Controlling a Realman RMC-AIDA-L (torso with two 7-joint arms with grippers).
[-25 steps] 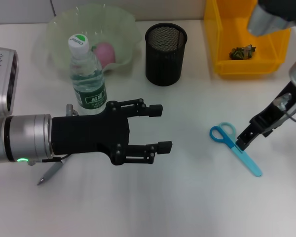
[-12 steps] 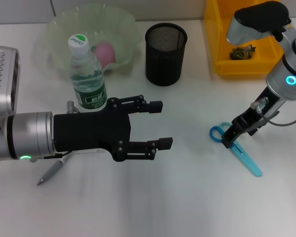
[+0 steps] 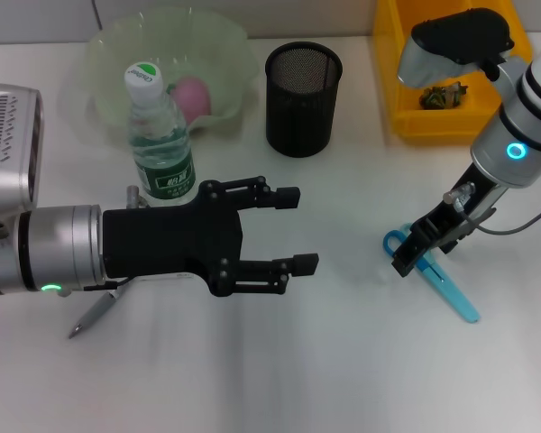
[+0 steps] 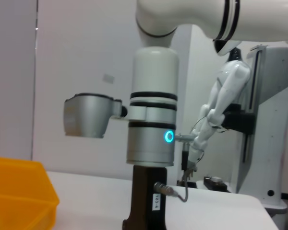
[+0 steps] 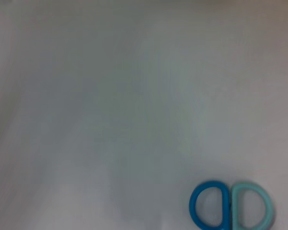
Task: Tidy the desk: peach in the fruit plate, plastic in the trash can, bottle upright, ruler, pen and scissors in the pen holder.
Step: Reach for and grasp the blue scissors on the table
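Observation:
The blue scissors (image 3: pixel 448 290) lie flat on the white desk at the right; their two handle rings also show in the right wrist view (image 5: pixel 230 211). My right gripper (image 3: pixel 411 255) hangs low over the handle end. My left gripper (image 3: pixel 298 229) is open and empty, hovering over the desk's middle. The water bottle (image 3: pixel 158 135) stands upright by the green plate (image 3: pixel 108 54), which holds the pink peach (image 3: pixel 192 94). The black mesh pen holder (image 3: pixel 304 86) stands at the back centre. A grey pen (image 3: pixel 94 315) lies under my left arm. The ruler is out of view.
A yellow bin (image 3: pixel 406 81) at the back right holds a crumpled dark scrap (image 3: pixel 444 94). The left wrist view shows my right arm (image 4: pixel 151 143) and the bin's corner (image 4: pixel 19 191).
My right gripper has moved left along the scissors, from the blade to the handle end. My left gripper has edged slightly right.

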